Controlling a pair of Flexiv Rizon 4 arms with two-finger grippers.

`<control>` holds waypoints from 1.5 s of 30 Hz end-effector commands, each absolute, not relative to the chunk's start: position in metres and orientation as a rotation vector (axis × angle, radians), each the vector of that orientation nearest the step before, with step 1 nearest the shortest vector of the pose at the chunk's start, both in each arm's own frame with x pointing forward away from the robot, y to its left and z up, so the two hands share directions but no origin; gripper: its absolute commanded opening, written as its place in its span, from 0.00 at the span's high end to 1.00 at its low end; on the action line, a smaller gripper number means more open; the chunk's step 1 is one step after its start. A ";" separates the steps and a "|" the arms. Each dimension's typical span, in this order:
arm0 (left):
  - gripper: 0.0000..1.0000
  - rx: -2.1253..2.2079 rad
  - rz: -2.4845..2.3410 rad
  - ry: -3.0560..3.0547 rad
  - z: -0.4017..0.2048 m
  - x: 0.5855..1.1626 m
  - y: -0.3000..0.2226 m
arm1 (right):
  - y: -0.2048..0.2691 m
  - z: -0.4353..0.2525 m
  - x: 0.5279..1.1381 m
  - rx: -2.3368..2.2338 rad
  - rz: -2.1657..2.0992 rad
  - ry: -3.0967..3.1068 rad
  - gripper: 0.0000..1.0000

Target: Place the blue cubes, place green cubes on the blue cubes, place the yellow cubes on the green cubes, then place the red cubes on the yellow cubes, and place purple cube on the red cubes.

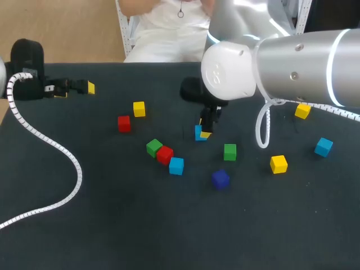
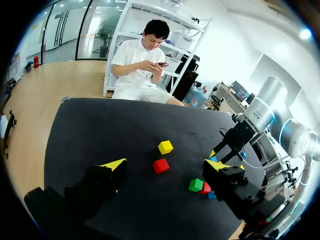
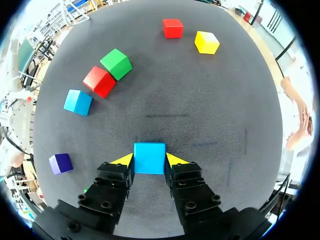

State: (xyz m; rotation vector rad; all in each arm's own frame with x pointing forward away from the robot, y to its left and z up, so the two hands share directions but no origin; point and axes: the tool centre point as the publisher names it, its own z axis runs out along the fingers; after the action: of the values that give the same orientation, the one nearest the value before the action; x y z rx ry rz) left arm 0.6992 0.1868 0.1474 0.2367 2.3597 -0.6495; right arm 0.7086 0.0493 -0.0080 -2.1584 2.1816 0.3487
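Blue cube [image 3: 149, 158] near mid-table, pinched on two sides by the yellow tips of the right gripper [image 1: 205, 133]. Resting on the black table [image 1: 112, 225] or just above it: unclear. Off to one side, well apart: second blue cube [image 3: 78, 102], red cube [image 3: 99, 81] against green cube [image 3: 116, 63], purple cube [image 3: 60, 163]. Best set flat, released gently, then lifted away straight upward. Left gripper [image 1: 76, 90] spread wide, empty, at the table's far left.
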 end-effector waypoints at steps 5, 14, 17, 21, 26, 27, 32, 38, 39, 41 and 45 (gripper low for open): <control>0.00 0.233 -0.639 2.370 0.149 0.700 0.185 | 0.051 -0.010 0.707 -2.166 0.367 2.179 0.00; 0.00 0.233 -0.639 2.370 0.149 0.700 0.185 | 0.045 -0.004 0.709 -2.125 0.366 2.198 0.00; 0.00 0.233 -0.639 2.370 0.149 0.700 0.185 | 0.041 0.001 0.711 -2.092 0.376 2.198 0.00; 0.00 0.233 -0.639 2.370 0.149 0.700 0.185 | 0.033 0.009 0.711 -2.032 0.446 2.179 0.00; 0.00 0.233 -0.639 2.370 0.149 0.700 0.185 | 0.021 0.022 0.711 -1.963 0.508 2.141 0.00; 0.00 0.233 -0.639 2.370 0.149 0.700 0.185 | 0.019 0.025 0.710 -1.950 0.508 2.139 0.00; 0.00 0.233 -0.639 2.370 0.149 0.700 0.185 | 0.008 0.040 0.705 -1.930 0.496 2.122 0.00; 0.00 0.233 -0.639 2.370 0.149 0.700 0.185 | -0.003 0.048 0.697 -1.932 0.489 2.108 0.00; 0.00 0.233 -0.639 2.370 0.149 0.700 0.185 | -0.007 0.049 0.696 -1.933 0.488 2.108 0.00; 0.00 0.233 -0.639 2.370 0.149 0.700 0.185 | -0.012 0.050 0.693 -1.925 0.487 2.111 0.00; 0.00 0.233 -0.639 2.370 0.149 0.700 0.185 | -0.026 0.052 0.686 -1.884 0.511 2.119 0.00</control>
State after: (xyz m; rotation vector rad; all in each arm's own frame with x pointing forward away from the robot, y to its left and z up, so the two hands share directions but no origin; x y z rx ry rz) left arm 0.6992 0.1867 0.1474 0.2368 2.3597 -0.6495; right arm 0.6968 -0.0128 0.0489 -1.9276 2.1403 0.5295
